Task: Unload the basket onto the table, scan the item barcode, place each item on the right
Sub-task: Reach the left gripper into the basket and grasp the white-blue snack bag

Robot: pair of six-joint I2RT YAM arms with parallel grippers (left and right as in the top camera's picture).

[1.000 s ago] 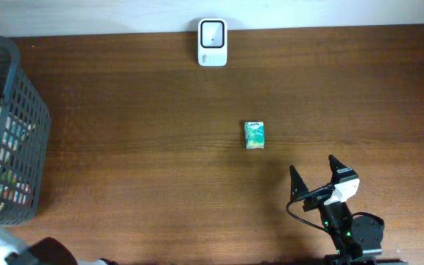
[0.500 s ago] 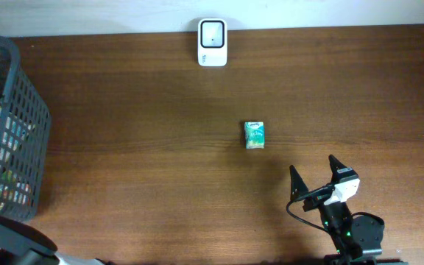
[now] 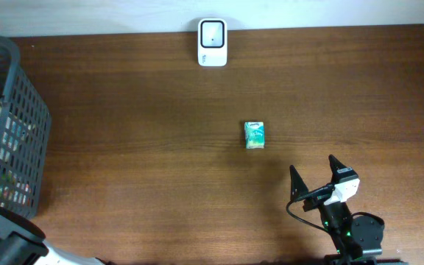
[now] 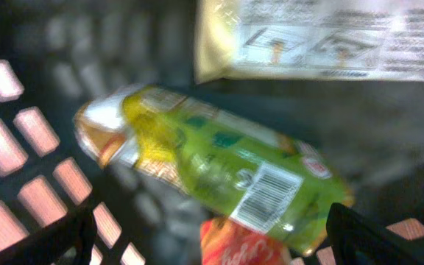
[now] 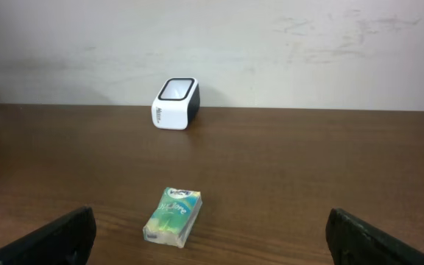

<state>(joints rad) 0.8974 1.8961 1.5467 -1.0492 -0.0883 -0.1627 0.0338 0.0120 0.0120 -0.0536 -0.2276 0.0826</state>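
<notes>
Wooden table [image 3: 138,110]: scanner [image 3: 213,43], tissue pack [image 3: 254,135], basket [image 3: 25,132].

Right gripper [image 3: 313,163]: two black, pointed fingers [image 3: 296,182]. White housing [image 3: 345,184] directly behind them. Black cable [image 3: 294,208] loops beside the housing. Black wrist body [image 3: 361,230] further back, green indicator [image 3: 348,235] lit.

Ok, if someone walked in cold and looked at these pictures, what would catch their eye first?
The small green packet lying alone mid-table stands out first, with the white scanner at the far edge behind it. Next comes the dark basket on the left, where the left wrist view shows a green wrapper with its barcode facing the camera. The right hand sits open near the front edge.
</notes>
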